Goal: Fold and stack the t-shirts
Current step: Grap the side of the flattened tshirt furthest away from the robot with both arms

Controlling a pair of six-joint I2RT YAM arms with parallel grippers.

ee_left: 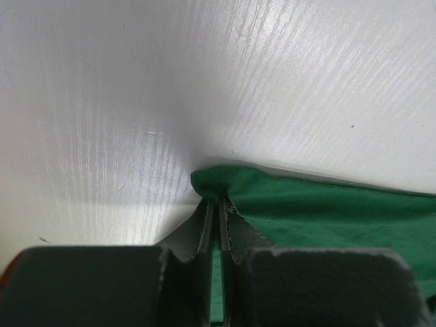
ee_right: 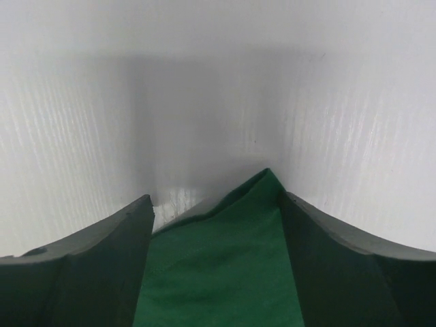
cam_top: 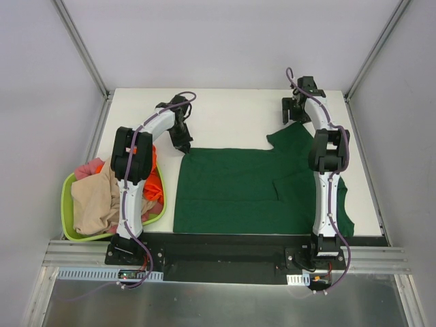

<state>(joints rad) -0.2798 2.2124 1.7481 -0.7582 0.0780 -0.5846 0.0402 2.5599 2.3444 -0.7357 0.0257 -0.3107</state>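
Across the middle of the tabletop (cam_top: 231, 116) the dark green t-shirt (cam_top: 231, 194) lies spread flat. My left fingers (ee_left: 202, 228) are pinched tight on its far left corner. My right fingers (ee_right: 102, 252) stand wide apart, straddling the far right tip, gripping nothing. I judge the fold needs both corners held, so I'd close the right squarely on the cloth, then lift both evenly to keep that edge straight. Other t-shirts (cam_top: 95, 201) wait in the lime-green basket (cam_top: 66, 204).
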